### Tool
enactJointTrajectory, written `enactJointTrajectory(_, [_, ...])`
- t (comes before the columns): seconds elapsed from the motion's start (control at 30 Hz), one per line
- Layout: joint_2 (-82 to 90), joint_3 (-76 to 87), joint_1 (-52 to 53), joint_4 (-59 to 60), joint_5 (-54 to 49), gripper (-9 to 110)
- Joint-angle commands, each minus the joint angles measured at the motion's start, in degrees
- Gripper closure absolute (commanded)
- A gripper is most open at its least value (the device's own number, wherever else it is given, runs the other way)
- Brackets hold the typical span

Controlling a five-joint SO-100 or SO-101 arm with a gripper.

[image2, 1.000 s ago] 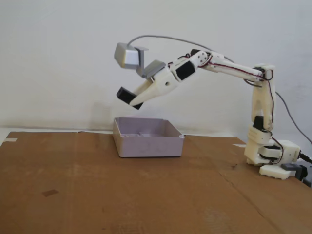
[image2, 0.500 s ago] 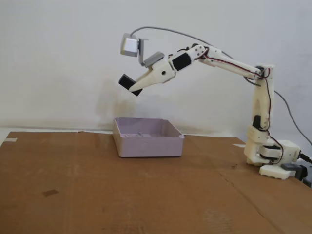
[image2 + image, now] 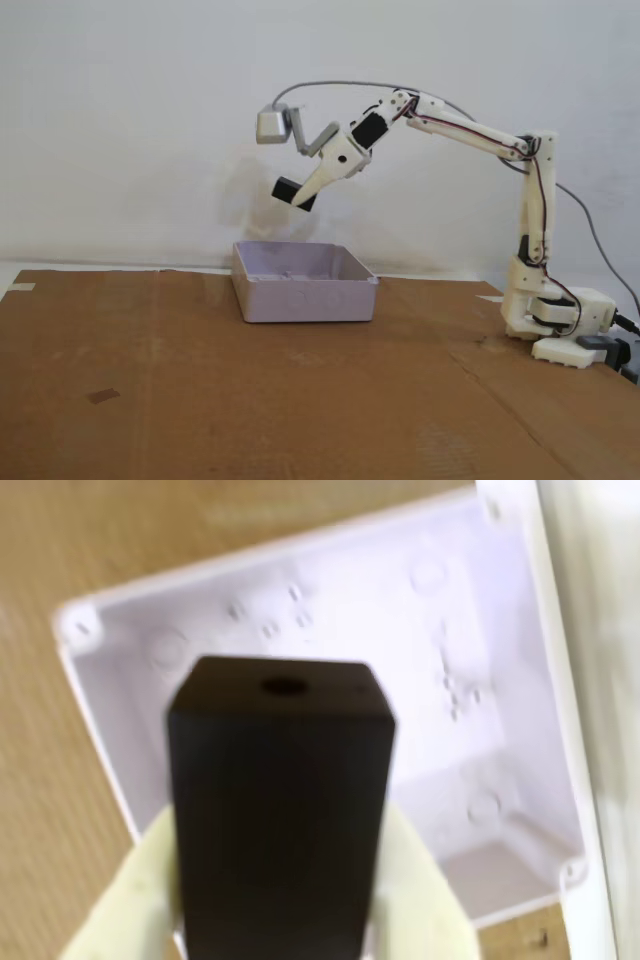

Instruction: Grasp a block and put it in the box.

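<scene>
The arm is reaching out from its base (image 3: 560, 325) at the right of the fixed view, and the tool (image 3: 300, 198) is hanging high in the air, clenched on the block (image 3: 293, 193). The block is sitting between the pale fingers (image 3: 125, 900), poking out past their tips, well clear of the desk (image 3: 200, 400) and above the box (image 3: 305, 298). In the wrist view the block (image 3: 280, 810) is filling the middle of the picture, matte black with a small round hole in its end face, and the box (image 3: 330, 610) is lying open straight beneath it, its lilac-grey floor bare and its low walls showing all around. In the fixed view the box is resting on the brown cardboard-covered desk, near the white wall (image 3: 120, 120) behind. A grey camera housing (image 3: 272, 125) is riding above the tool, with a cable (image 3: 330, 86) arching back along the arm.
</scene>
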Motion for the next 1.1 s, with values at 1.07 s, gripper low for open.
enactJointTrajectory(1.07, [9.76,29.0,5.71,-25.84,0.18,101])
